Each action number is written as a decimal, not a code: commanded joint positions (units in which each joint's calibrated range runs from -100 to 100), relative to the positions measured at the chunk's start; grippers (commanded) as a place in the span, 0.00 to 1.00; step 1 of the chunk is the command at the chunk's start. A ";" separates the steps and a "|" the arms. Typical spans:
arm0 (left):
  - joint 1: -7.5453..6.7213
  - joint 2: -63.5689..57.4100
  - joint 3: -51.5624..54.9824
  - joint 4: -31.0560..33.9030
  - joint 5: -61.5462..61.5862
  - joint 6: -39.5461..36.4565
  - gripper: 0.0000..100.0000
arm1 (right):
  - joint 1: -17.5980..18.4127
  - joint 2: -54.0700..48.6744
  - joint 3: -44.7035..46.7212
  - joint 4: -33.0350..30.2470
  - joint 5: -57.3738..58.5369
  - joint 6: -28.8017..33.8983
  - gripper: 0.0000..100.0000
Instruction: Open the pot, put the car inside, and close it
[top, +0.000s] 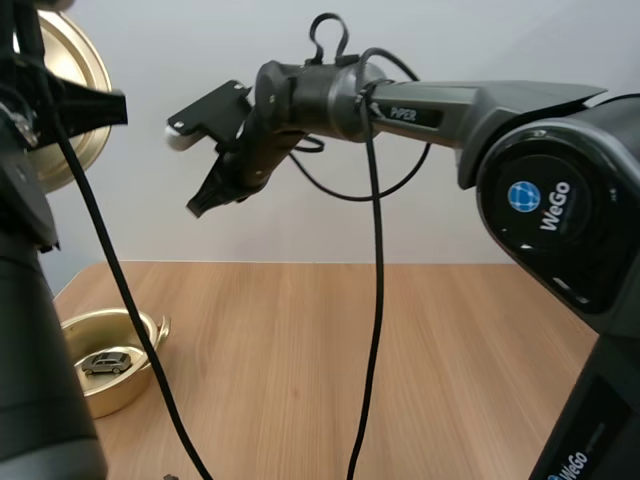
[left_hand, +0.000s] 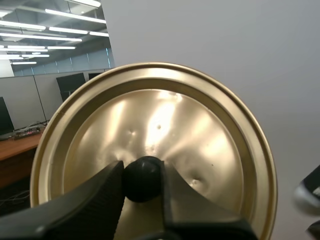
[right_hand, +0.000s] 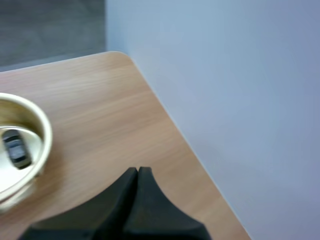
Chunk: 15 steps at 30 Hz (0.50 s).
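The open pot (top: 115, 392) stands at the table's (top: 420, 360) left edge with the car (top: 105, 363) inside, and my left arm's dark bulk hides the pot's left side in the high view. My left gripper (left_hand: 142, 172) pinches the lid's (left_hand: 200, 130) black knob (left_hand: 142, 184) and holds the lid high over that left edge, where the arm cuts off much of its rim. My right gripper (top: 205, 200), fingers pressed together on nothing, hangs well above the table, seemingly nearer its far edge.
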 joint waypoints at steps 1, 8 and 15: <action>0.03 1.32 6.00 0.05 -2.73 1.54 0.00 | -5.28 -2.34 0.04 -0.33 0.12 2.87 0.00; 0.03 14.42 12.38 0.05 -5.23 4.21 0.00 | -10.73 -11.92 0.04 0.41 0.28 2.77 0.00; 0.03 29.52 12.37 0.05 -1.48 7.64 0.00 | -12.01 -20.85 0.04 -1.24 0.78 2.69 0.00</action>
